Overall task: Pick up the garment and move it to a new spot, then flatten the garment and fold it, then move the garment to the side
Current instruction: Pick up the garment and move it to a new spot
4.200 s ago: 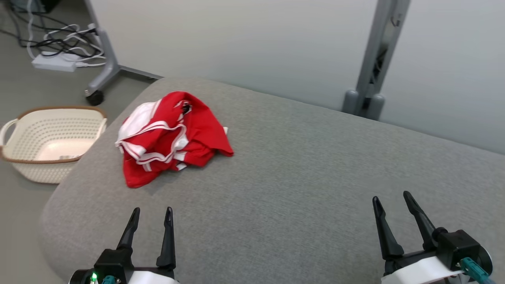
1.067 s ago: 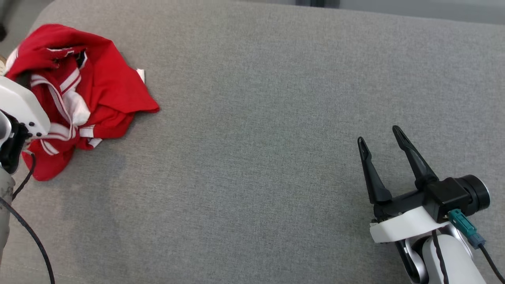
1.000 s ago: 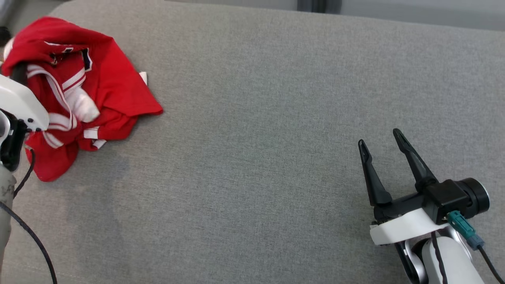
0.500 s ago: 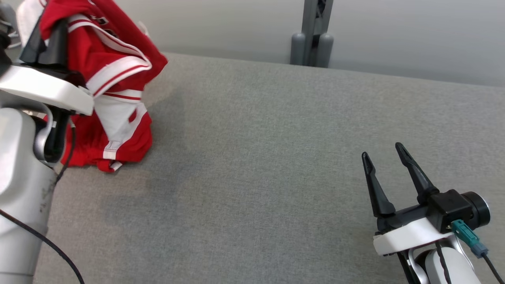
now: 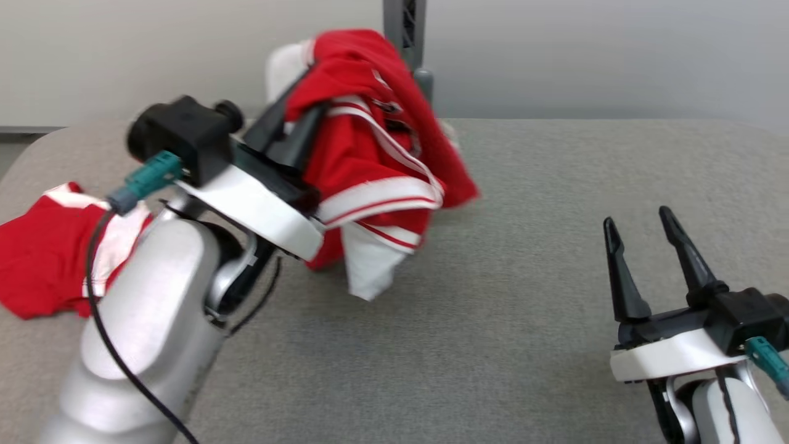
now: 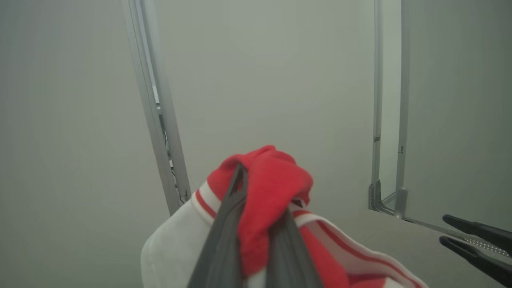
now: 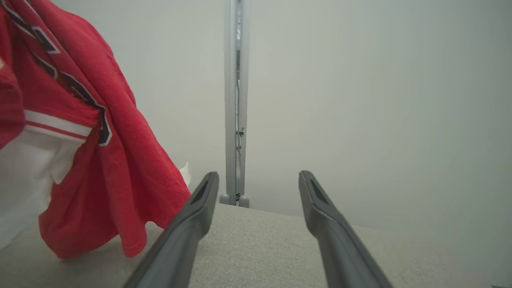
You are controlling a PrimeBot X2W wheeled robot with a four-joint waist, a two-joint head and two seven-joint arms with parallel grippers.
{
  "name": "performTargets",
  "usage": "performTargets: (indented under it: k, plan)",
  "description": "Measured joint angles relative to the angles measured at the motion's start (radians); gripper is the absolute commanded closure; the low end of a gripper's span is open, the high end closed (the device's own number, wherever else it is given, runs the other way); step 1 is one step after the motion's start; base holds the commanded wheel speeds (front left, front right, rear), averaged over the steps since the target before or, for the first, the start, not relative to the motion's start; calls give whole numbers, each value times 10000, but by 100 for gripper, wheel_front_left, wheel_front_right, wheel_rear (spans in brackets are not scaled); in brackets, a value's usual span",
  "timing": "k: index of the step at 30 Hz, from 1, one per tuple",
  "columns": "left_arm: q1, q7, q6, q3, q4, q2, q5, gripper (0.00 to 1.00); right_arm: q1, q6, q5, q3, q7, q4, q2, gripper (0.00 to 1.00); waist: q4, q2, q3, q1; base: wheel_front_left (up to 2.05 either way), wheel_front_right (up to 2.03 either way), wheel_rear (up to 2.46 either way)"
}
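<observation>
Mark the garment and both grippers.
garment (image 5: 360,157): head view, red fold above the white band.
left gripper (image 5: 308,102): head view, between its fingertips, in cloth.
right gripper (image 5: 637,216): head view, gap between its fingertips.

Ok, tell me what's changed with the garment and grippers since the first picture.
The left gripper has shut on the red-and-white garment, lifted it off the grey cushion and carried it toward the right gripper; another red-and-white garment lies at the left. The right gripper stayed open and empty.
</observation>
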Motion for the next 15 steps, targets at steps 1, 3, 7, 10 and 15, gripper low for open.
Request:
performTargets:
  k: [1, 3, 7, 10, 15]
  plan:
    - [17, 63, 15, -184, -105, -109, 2, 100, -34, 0, 21, -73, 0, -42, 2, 0, -136, 0, 28, 0, 0, 0, 0]
    - [107, 146, 23, -483, -240, -337, 42, 100, -113, 0, 186, -196, 0, -178, 2, 0, -430, 0, 92, 0, 0, 0, 0]
    - [242, 125, 107, -1045, -77, -669, 397, 100, -174, 0, 288, -360, 0, -332, -8, 0, -1056, 0, 272, 0, 0, 0, 0]
    - [330, -163, 157, -1446, 324, -907, 779, 100, -251, 0, 322, -456, 0, -387, 4, 0, -1542, 0, 453, -1, 0, 0, 0]
    - [412, -775, 245, -1929, 1333, -1438, 1064, 100, -267, 0, 573, -1012, 0, -441, -23, 0, -2270, 0, 790, 0, 0, 0, 0]
